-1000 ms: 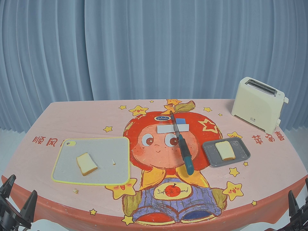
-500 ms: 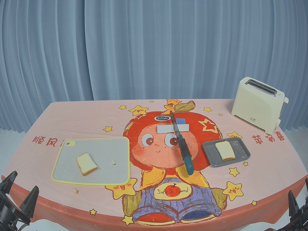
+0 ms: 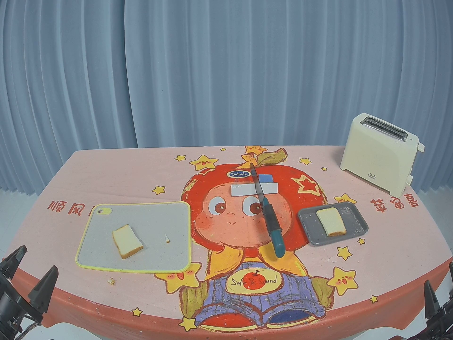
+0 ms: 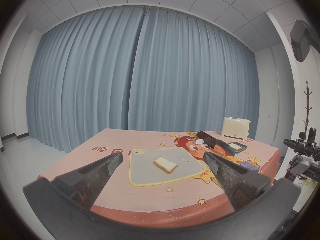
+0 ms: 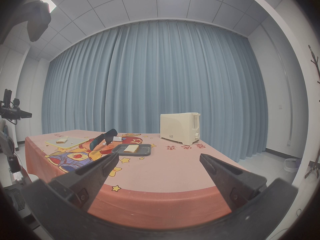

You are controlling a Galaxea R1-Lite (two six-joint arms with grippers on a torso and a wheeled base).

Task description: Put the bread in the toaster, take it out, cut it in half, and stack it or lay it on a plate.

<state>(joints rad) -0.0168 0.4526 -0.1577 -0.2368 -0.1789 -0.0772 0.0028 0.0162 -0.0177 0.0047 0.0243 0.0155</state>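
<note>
With your left gripper [image 4: 163,156] and right gripper [image 5: 159,156] both spread wide off the table's [image 3: 118,175] near edge, take the bread [image 3: 127,241] on the board [image 3: 155,223] by the left edge lightly across its crusts, as it looks light, soft and easily crushed.

The left claw [image 4: 162,156] sits at the near edge of the tablecloth [image 3: 118,175], fingers spread. Straight ahead of it lies the flat cutting board [image 3: 141,256], carrying a bread half [image 3: 127,241] and a crumb [image 3: 167,238]. A second crumb [image 3: 111,281] lies between claw and board. All are low enough to pass over. Toward its inner side, a strip of bare cloth separates the board from the knife [image 3: 268,213], which lies slantwise mid-table. The right claw [image 5: 158,156], also spread, has bare cloth ahead up to the grey plate [image 3: 354,220] with a bread piece [image 3: 331,221]. Beyond that, toward its outer side, the toaster [image 3: 380,154] stands tall.
</note>
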